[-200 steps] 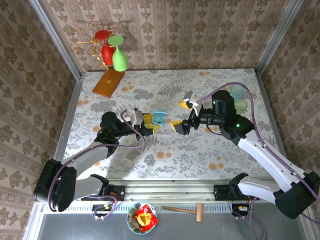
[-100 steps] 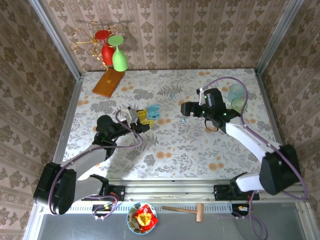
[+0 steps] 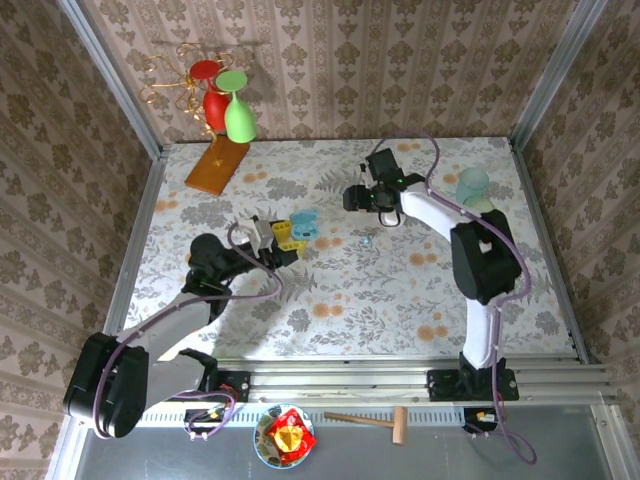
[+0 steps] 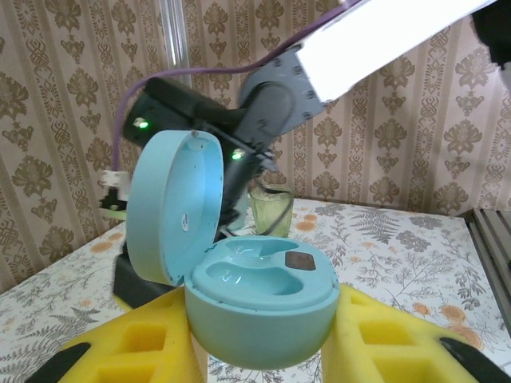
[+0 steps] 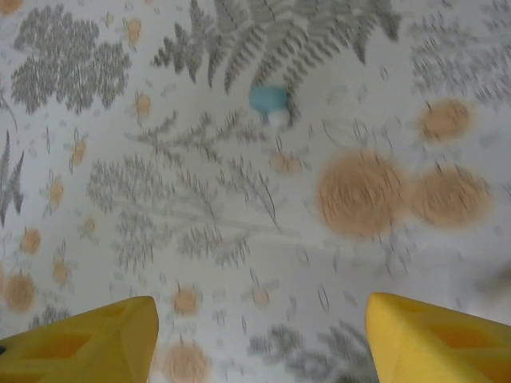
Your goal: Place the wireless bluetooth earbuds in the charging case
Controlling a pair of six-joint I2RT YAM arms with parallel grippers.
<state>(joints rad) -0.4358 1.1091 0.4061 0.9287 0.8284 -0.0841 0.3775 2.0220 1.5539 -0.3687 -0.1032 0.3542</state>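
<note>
The left gripper (image 4: pixel 263 351) is clamped on the charging case (image 4: pixel 259 295), with its yellow fingers (image 4: pixel 132 347) pressing on either side. The case's lid (image 4: pixel 172 207) stands open, tilted up on the gripper's left. Further right, the right gripper (image 5: pixel 259 335) hovers over the table (image 5: pixel 200 231) with its jaws apart and nothing between them. One earbud (image 5: pixel 268 100) lies on the table ahead of its fingertips, clear of both.

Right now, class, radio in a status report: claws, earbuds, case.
Left claw shut on open, empty charging case. Right claw open over table, earbud loose ahead. Nothing between them.
</note>
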